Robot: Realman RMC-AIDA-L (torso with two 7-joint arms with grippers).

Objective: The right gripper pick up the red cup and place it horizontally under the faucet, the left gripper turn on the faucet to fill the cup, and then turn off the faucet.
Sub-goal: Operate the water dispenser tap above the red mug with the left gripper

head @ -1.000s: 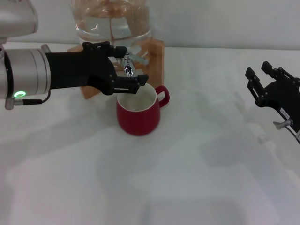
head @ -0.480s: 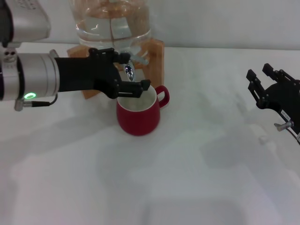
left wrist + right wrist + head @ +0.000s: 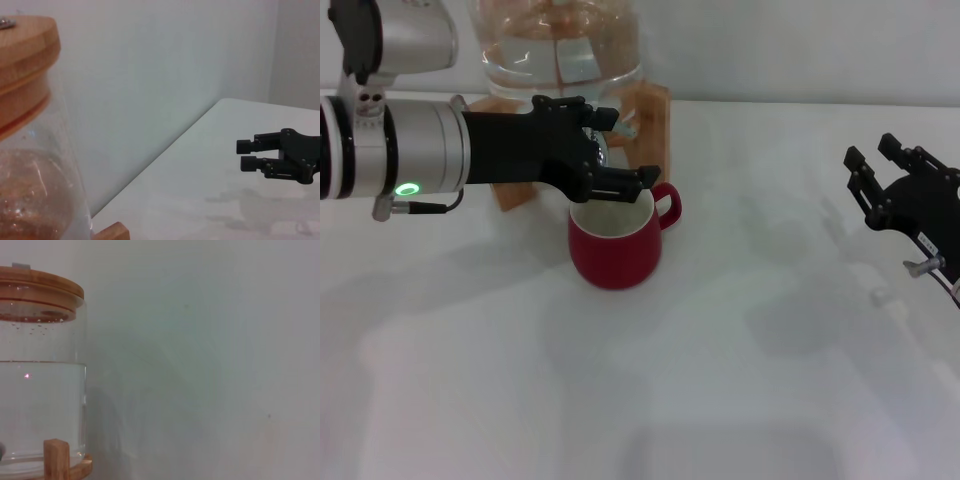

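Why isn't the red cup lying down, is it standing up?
Standing up. The red cup sits on its base on the table, open mouth facing up, white inside showing, below the faucet.

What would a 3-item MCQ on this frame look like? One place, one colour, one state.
1. Where does the cup stand?
A. below the faucet
B. by the right gripper
C. on the wooden stand

2. What colour is the light on the left arm?
A. blue
B. green
C. red

3. What is the right gripper doing?
A. holding the cup
B. on the faucet
C. open, off to the side

Key: 1 A, the cup sits upright on the table under the spout. 2 B, the light glows green in the head view. 3 C, it holds nothing, while the left gripper is at the faucet.
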